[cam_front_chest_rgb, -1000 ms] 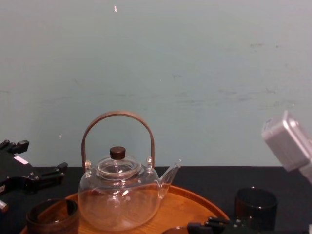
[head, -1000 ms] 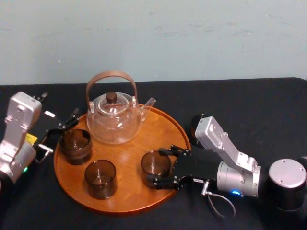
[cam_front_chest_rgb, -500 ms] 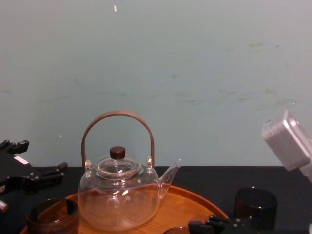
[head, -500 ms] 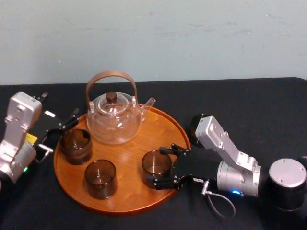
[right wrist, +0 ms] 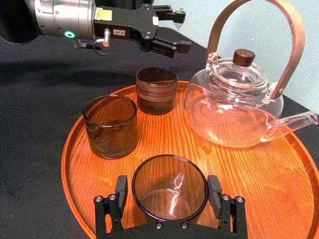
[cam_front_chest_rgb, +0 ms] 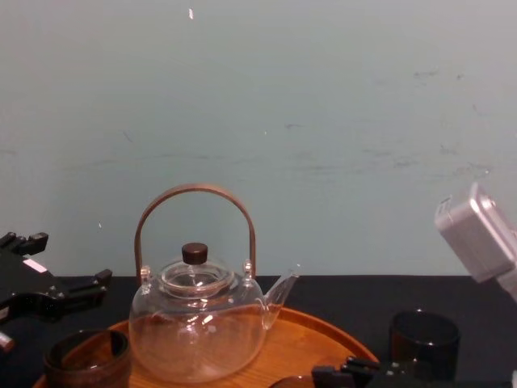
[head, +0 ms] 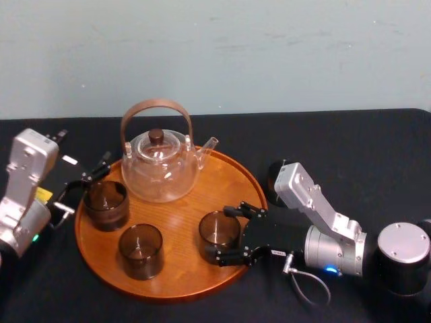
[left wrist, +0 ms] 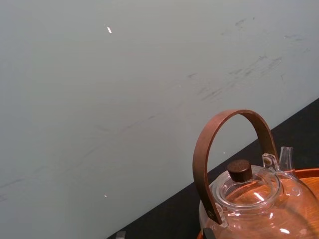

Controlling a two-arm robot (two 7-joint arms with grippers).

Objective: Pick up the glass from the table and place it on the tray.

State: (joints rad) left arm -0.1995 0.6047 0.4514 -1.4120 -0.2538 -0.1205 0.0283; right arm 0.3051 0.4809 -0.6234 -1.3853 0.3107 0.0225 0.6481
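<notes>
The glass (head: 219,232) (right wrist: 169,188), a clear brown tumbler, stands upright on the round wooden tray (head: 182,282) (right wrist: 279,189), near its front right. My right gripper (head: 219,233) (right wrist: 168,181) reaches in from the right and straddles the glass. It is open, with a thin gap between each finger and the glass wall. My left gripper (head: 101,168) (right wrist: 177,29) (cam_front_chest_rgb: 69,263) hovers open and holds nothing at the tray's left edge, just behind a dark ribbed cup (head: 106,204) (right wrist: 157,89). The black-clothed table (head: 350,148) lies under everything.
A glass teapot (head: 160,168) (right wrist: 234,99) (cam_front_chest_rgb: 198,323) (left wrist: 249,199) with a wooden hoop handle stands at the tray's back. A second brown tumbler (head: 141,249) (right wrist: 110,125) stands front left on the tray. A dark cup (head: 275,176) (cam_front_chest_rgb: 424,339) sits on the cloth behind my right wrist.
My right gripper's fingers have spread slightly off the glass, which stays upright in place on the tray. The left arm has not moved.
</notes>
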